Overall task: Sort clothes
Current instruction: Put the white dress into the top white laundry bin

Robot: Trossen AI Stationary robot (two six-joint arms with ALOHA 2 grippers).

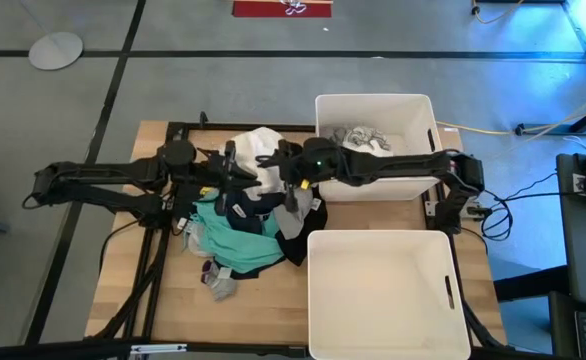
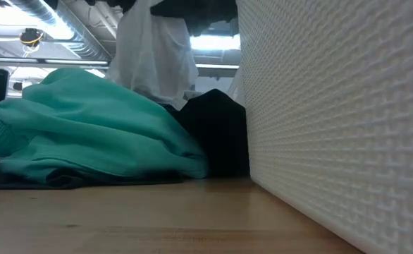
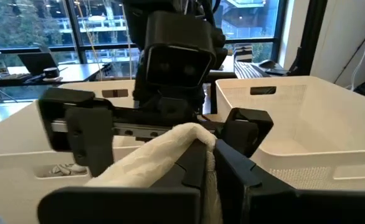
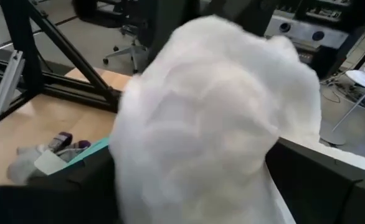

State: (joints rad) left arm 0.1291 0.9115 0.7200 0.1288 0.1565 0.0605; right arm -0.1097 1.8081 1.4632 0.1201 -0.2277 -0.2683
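Observation:
The clothes lie heaped on the table's middle: a teal garment (image 1: 235, 238) (image 2: 87, 127), navy and black pieces (image 1: 291, 222), and grey socks (image 1: 219, 283) near the front. A white garment (image 1: 256, 150) (image 4: 207, 112) is held up above the heap. My left gripper (image 1: 235, 166) (image 3: 210, 152), coming from the left, is shut on it. My right gripper (image 1: 285, 166) (image 3: 165, 130) faces it from the right, open, its fingers (image 3: 86, 134) standing on either side of the white cloth. I cannot tell whether they touch it. My left gripper pinches a bunched fold of the white garment (image 3: 185, 140) between its two fingers, which lie level and point toward the table's right. The cloth drapes over the fingertips and hangs slack below them (image 2: 153, 56). The teal garment hides its lower end.
A white bin (image 1: 373, 99) at the back right holds a few light pieces (image 1: 359, 136); my right arm reaches over it. A second white bin (image 1: 378, 236) (image 2: 333, 106) stands at the front right, close to the heap. Bare wood lies at the front left.

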